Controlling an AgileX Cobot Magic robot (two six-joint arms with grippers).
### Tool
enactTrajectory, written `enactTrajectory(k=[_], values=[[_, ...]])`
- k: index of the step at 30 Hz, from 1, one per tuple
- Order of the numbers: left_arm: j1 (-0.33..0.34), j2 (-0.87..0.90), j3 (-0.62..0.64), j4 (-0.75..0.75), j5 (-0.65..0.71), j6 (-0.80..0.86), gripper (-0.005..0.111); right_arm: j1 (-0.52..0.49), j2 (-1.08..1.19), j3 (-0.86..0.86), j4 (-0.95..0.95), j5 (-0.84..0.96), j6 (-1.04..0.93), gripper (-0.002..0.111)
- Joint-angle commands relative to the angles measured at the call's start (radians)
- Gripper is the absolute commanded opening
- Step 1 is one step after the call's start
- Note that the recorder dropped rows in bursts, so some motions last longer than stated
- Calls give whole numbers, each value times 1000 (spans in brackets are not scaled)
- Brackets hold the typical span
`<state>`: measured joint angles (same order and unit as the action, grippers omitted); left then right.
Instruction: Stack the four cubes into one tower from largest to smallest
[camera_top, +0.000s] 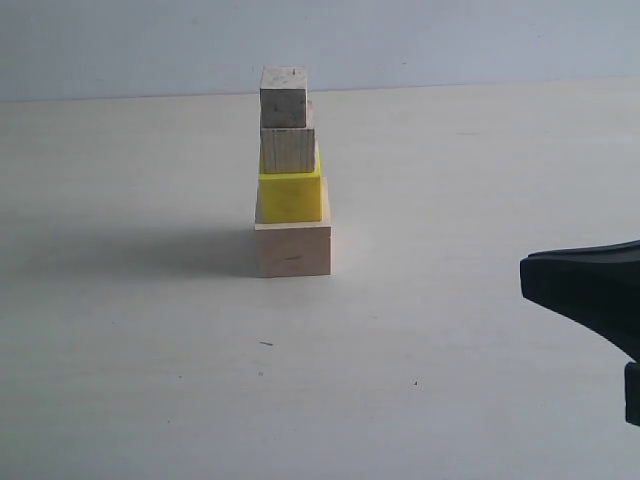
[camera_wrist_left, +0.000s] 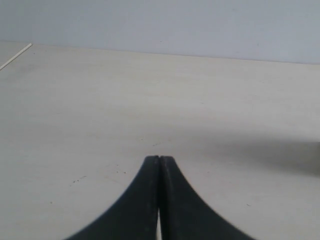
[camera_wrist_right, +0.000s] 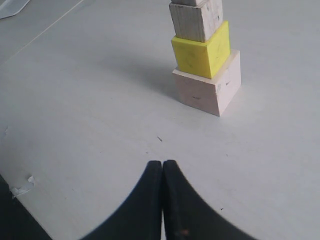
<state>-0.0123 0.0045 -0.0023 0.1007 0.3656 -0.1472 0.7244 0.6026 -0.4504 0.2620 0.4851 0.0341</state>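
The tower (camera_top: 291, 170) stands in the middle of the table. Its base is the large pale wood cube (camera_top: 292, 249), then the yellow cube (camera_top: 290, 196), the medium wood cube (camera_top: 288, 149) and the tiny wood cube (camera_top: 283, 96) on top. The right wrist view shows the large cube (camera_wrist_right: 207, 90), yellow cube (camera_wrist_right: 201, 52) and medium cube (camera_wrist_right: 195, 20); the tiny one is cut off by the frame edge. My right gripper (camera_wrist_right: 163, 163) is shut and empty, well away from the tower, at the right edge (camera_top: 524, 272). My left gripper (camera_wrist_left: 159, 158) is shut, empty, over bare table.
The pale table (camera_top: 150, 380) spreads on all sides of the tower. Its far edge meets a grey wall (camera_top: 450, 40). A small white scrap (camera_wrist_right: 22, 189) lies on the table near the right gripper.
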Motion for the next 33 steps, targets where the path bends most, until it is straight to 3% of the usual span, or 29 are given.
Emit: enactTrajectory(k=[1,4,6,15,17,25,29,33], values=[[2,-4,2,0,-8,2,0,-4,-8,5,0,-4,-5,0],[2,-4,2,0,-8,2,0,-17,-27,5,0,-9,-5,0],[2,-4,2,0,-8,2,0,-76,-63,5,2,-9,-5,0],[2,-4,2,0,-8,2,0,-632,-323,5,-72,-10,-12,0],[2,-4,2,0,-8,2,0,-699,-365,5,-157,-10,-12,0],[2,-4,2,0,-8,2,0,-715,-373,15,-288,-14,-12,0],[2,-4,2,0,-8,2,0,-713,-397,150,-262,-158,-8,0],[2,-4,2,0,-8,2,0,-713,-448,257,-236,-179,-6,0]])
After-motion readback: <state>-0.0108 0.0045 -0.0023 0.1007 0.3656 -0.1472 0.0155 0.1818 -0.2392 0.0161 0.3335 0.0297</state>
